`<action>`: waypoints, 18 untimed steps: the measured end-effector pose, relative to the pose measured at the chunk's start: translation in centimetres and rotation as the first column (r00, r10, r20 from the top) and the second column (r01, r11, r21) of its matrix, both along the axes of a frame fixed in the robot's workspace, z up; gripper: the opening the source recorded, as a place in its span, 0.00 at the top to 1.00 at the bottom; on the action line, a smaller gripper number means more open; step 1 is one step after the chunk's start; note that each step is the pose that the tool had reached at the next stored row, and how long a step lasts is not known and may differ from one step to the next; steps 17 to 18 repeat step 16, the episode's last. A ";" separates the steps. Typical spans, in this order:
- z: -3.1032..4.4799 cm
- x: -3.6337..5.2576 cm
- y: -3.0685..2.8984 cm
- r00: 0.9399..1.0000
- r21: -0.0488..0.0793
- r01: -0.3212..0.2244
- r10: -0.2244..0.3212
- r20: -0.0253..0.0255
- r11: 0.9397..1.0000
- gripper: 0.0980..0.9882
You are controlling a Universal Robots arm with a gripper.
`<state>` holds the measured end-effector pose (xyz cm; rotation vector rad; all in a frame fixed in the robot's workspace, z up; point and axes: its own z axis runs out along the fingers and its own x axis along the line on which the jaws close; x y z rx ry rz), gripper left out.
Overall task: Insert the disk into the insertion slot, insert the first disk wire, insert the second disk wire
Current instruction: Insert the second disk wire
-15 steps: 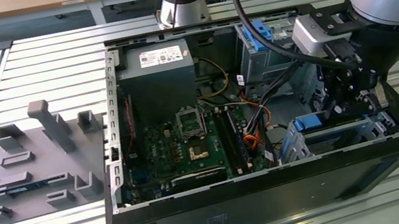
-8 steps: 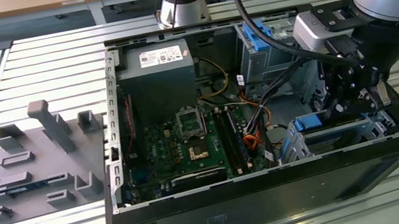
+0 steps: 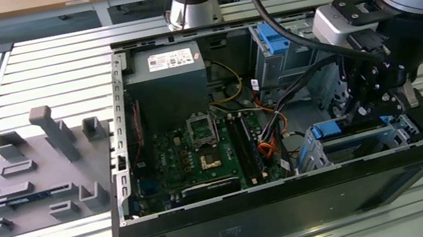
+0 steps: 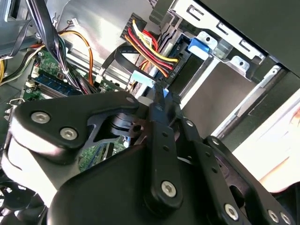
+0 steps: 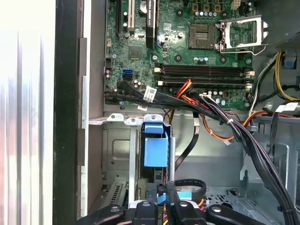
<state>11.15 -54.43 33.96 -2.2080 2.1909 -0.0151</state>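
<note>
Bright daylight from my exterior view; slatted table (image 3: pixel 28 66) gleams pale, with glare streaks near the case (image 3: pixel 297 208). First wrist view: slats blown out white. Second wrist view: gripper linkage (image 4: pixel 140 154) soft, overexposed patch beside it. Case interior shadowed.

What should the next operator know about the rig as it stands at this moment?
Gripper: down inside the computer case, right at the drive cage. Whether it grips anything cannot be told.
Disk: appears to sit in the insertion slot, with its blue carrier showing at the mouth.
Wires: a black cable runs down toward the gripper, and a red, yellow and black bundle lies close by in the second wrist view.
Done: disk insertion, as far as can be seen.
Left: both disk wires. No seated plug can be made out.
</note>
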 end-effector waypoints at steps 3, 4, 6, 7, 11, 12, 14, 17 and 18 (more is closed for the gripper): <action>0.08 0.02 0.00 1.000 -0.006 0.000 0.000 -0.001 1.000 0.94; 0.11 0.02 0.00 1.000 -0.007 0.000 0.000 -0.001 1.000 0.99; 0.18 0.02 0.00 1.000 -0.009 0.000 0.000 -0.001 1.000 0.99; 0.23 0.02 0.00 1.000 -0.010 0.000 0.000 -0.001 1.000 0.99; 0.51 0.02 0.00 1.000 -0.011 0.000 0.000 -0.002 1.000 0.99; 0.62 0.02 0.00 1.000 -0.011 0.000 0.000 -0.002 1.000 0.99; 0.81 0.02 0.00 1.000 -0.012 0.000 0.000 -0.002 1.000 0.99; 0.89 0.02 0.00 1.000 -0.012 0.000 0.000 -0.002 1.000 0.99; 0.89 0.02 0.00 1.000 -0.012 0.000 0.000 -0.002 1.000 0.99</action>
